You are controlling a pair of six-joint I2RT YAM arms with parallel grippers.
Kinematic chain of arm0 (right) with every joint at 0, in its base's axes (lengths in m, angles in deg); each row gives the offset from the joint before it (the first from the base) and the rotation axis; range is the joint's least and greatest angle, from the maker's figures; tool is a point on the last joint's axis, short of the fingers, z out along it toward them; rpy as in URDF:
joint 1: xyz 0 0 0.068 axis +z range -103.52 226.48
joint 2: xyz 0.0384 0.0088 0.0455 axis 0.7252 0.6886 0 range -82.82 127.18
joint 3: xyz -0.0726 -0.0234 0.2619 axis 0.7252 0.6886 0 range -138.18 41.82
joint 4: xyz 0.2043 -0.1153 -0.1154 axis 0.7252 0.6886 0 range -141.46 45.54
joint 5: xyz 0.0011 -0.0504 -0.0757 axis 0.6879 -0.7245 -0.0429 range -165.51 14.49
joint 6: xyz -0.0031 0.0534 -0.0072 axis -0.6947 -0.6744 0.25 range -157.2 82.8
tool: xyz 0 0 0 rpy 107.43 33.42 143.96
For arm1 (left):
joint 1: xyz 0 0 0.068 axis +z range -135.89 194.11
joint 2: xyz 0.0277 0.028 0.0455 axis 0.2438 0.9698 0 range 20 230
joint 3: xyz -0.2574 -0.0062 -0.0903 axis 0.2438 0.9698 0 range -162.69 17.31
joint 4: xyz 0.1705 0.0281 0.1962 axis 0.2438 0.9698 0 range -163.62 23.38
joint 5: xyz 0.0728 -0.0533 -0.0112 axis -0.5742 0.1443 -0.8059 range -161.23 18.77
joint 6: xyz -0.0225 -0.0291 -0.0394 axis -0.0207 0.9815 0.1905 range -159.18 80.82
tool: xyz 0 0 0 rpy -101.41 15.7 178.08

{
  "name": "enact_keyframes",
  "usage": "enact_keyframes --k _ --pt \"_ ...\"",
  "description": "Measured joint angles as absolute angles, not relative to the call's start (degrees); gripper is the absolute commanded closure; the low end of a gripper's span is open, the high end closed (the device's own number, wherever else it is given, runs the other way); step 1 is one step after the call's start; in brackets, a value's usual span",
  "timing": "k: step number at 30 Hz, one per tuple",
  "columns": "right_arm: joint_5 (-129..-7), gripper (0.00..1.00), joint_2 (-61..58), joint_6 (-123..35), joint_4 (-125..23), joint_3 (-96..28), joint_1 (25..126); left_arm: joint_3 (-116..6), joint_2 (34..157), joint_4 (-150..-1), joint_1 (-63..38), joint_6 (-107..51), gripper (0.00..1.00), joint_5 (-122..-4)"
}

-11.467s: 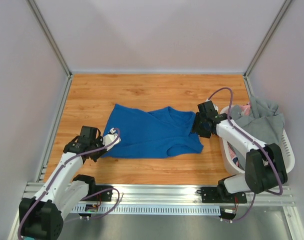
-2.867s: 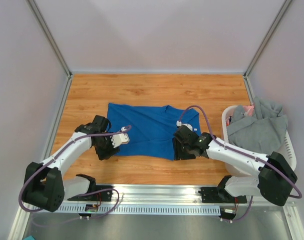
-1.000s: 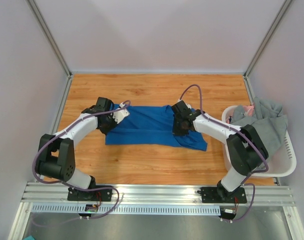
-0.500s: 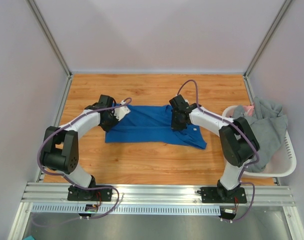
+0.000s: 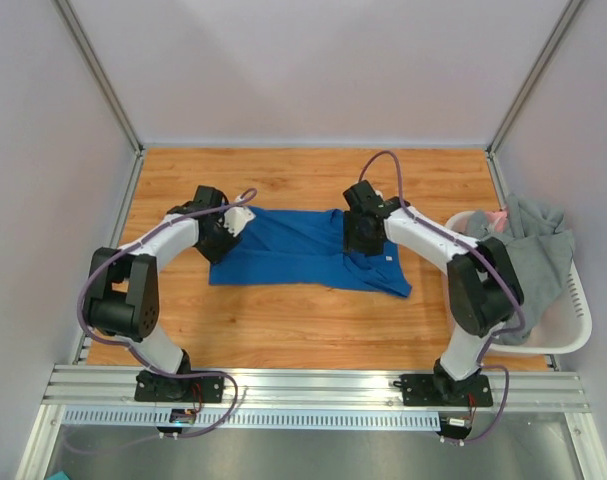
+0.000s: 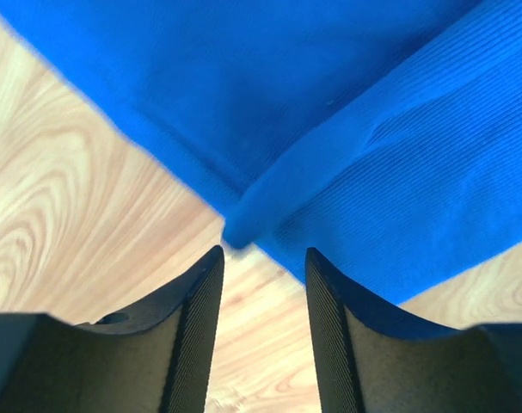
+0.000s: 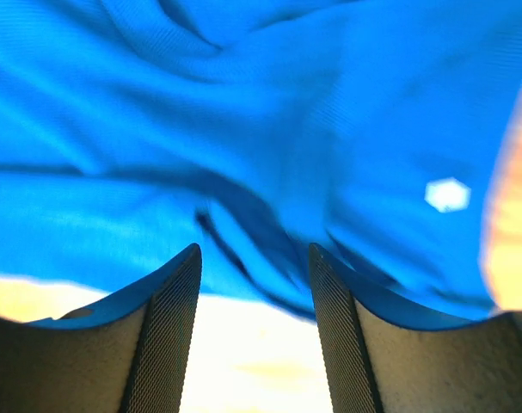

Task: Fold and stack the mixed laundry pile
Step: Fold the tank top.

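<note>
You've got the bright blue cloth garment [image 5: 293,255] lying flat on the wooden tabletop [image 5: 283,180] as a doubled-over band, a little to the left of the white slotted plastic basket [image 5: 575,330] and not touching it. The long grey garment [image 5: 528,255] is heaped in that basket, with a scrap of pink cloth [image 5: 491,216] at its far rim. Your left gripper [image 6: 262,254] sits at the end of the band farthest from the basket, fingers apart, nothing between them, with a thick rolled hem right off the fingertips. Your right gripper [image 7: 254,249] is down over the end nearer the basket, also spread and holding nothing, wrinkled cloth just beyond it. Expect this ribbed knit to be light, limp and floppy. It should sag and drag rather than keep its shape. I'd pinch that rolled hem and the matching edge on the basket side, catching both layers, because a single layer would likely peel the fold open.
</note>
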State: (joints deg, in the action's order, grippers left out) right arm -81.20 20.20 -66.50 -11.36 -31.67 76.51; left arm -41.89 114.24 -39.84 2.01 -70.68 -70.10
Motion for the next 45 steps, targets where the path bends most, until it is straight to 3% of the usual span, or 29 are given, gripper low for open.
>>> enact_keyframes --k 6,10,15,26,30,33,37,45 --pt "-87.4 0.56 1.3 -66.5 -5.7 -26.7 75.8 -42.2 107.8 -37.0 6.1 -67.4 0.47 -66.9" --pt "-90.0 0.56 -6.5 -67.7 -3.6 -17.0 73.8 -40.1 106.8 -36.9 6.0 -65.4 0.46 -65.1" --pt "-90.4 0.56 -6.5 -69.1 -0.9 -7.0 72.4 -38.1 111.9 -36.6 5.9 -63.8 0.46 -64.2" --pt "-86.7 0.61 -2.3 -69.3 -9.3 -3.3 65.8 -38.1 115.0 -37.4 5.9 -61.9 0.50 -63.1" --pt "-85.0 0.67 -1.0 -69.3 -11.1 -2.7 65.4 -38.1 115.1 -37.8 5.9 -61.7 0.60 -63.2" --pt "-84.3 0.77 -0.4 -69.3 -12.4 -2.7 65.0 -38.2 115.2 -38.2 5.9 -61.5 0.80 -63.1" --pt "-83.4 0.99 0.5 -69.2 -14.5 -2.1 64.3 -38.3 115.4 -38.6 5.9 -61.3 1.00 -62.8" --pt "-81.8 1.00 -2.9 -69.5 -14.9 0.0 63.3 -38.0 115.0 -38.7 5.9 -61.9 1.00 -62.6"
